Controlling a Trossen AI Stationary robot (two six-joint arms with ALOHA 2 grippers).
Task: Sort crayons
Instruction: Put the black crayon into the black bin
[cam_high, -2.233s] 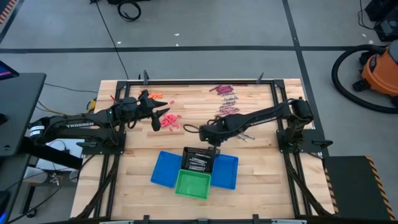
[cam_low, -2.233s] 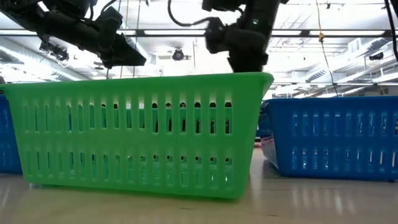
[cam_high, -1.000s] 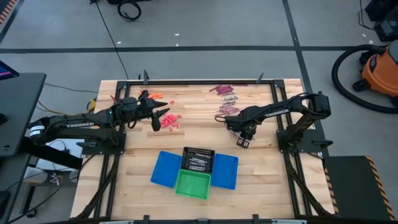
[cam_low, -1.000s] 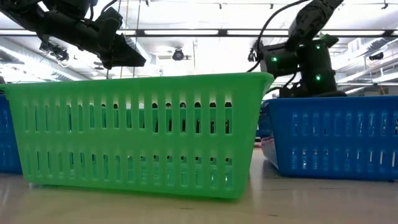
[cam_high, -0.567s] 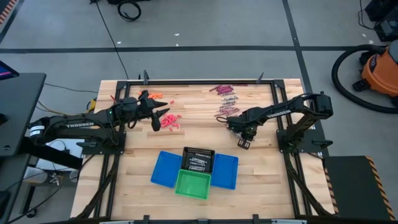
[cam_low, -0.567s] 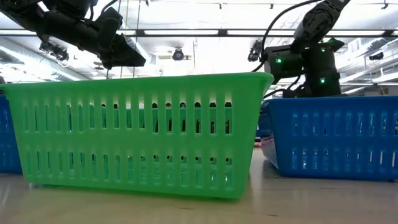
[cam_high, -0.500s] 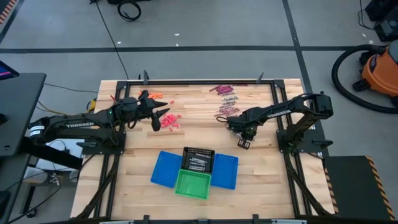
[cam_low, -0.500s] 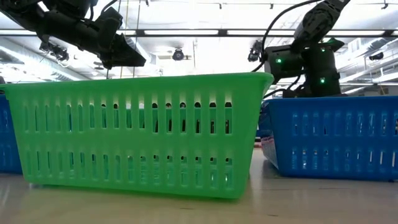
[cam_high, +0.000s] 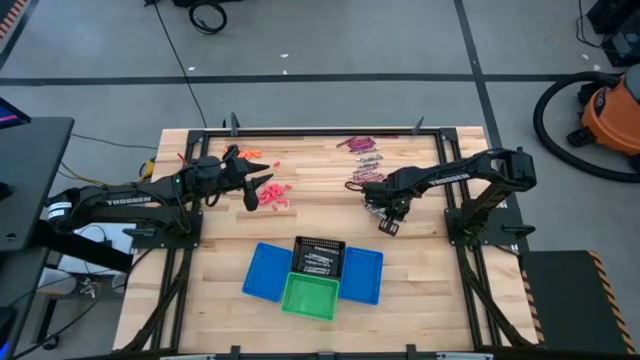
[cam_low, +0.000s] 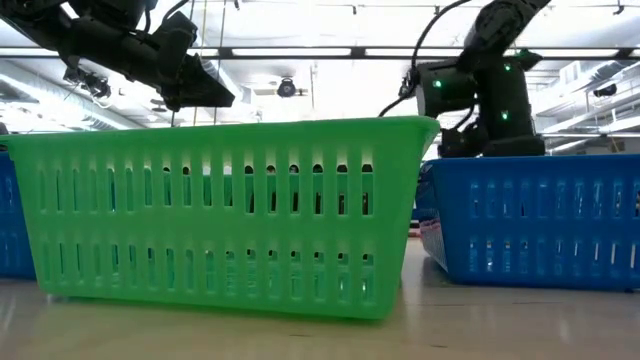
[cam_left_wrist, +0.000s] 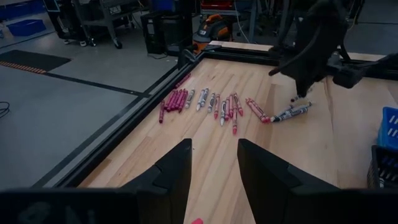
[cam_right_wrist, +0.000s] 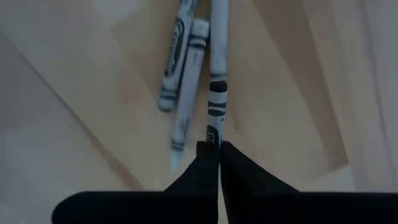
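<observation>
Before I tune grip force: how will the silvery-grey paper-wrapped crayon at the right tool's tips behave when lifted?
The silvery-grey paper-wrapped crayon looks thin and straight, so probably stiff and light. Its round barrel may roll on the bare wooden table if nudged. The right tool meets it along its barrel, but it may still pivot.

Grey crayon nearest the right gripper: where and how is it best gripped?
Mid-barrel on the grey crayon, from straight above, fingers across its width: it is a thin straight stick lying flat on the table. Two more crayons lie close along one side, so probably a narrow opening.
</observation>
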